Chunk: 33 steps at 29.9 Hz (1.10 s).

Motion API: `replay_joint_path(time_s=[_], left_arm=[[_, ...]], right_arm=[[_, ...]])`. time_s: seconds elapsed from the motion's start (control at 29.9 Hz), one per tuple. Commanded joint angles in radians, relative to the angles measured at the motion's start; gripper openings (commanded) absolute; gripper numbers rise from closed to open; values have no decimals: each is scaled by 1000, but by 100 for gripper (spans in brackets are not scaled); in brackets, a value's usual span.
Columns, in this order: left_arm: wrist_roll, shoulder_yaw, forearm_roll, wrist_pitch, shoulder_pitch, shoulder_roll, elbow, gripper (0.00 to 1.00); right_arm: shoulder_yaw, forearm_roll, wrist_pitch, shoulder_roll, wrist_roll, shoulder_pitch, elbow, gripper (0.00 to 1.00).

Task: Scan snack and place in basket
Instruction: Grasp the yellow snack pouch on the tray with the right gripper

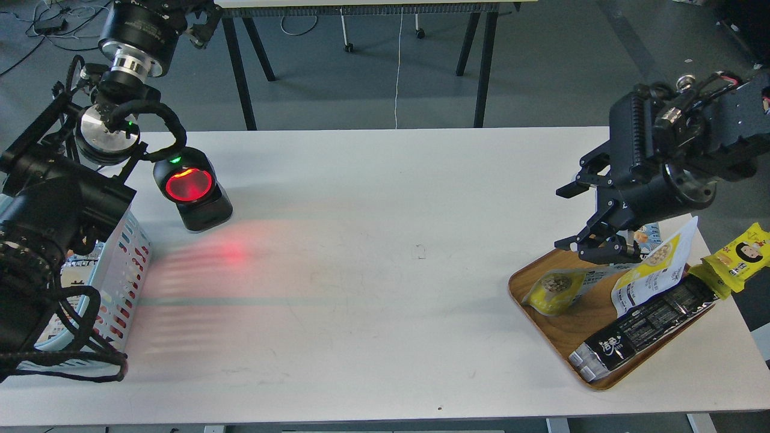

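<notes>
The snack [556, 288], a small pouch with a yellow lower part and a round window, lies tilted at the left end of the wooden tray [521, 281] at the right of the table. My right gripper [565, 219] hangs open and empty just above and behind it, over the tray's far edge. The light blue basket [123, 270] stands at the table's left edge, mostly hidden under my left arm. My left gripper [201, 21] is at the top left, dark and cut off by the view's edge.
A black scanner [192, 189] with a glowing red window stands next to the basket and casts red light on the table. The tray also holds a larger yellow-and-white pouch [652, 270], a black packet [643, 328] and a mostly hidden blue packet [651, 232]. A yellow packet [737, 255] lies beside the tray.
</notes>
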Motion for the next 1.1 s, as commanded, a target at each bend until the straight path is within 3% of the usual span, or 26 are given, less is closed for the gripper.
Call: replay_joint_path(time_s=[0.0,0.47,0.7,1.07], left_arm=[[1,0,0,-3,0,2,0,100],[1,2,0,-5,2,2,0,100],[1,2,0,-5,2,4,0,100],[1,2,1,-1,16,-4,0,100]], right_arm=[[-16,-3,-5,-22,0,-1,34,72],[-99,-102,-30,-44,0,-14,80,65],[-96,-93,-31,19,0,-58,46,49],[-96,-98,-31,21,0,-102,11,33]])
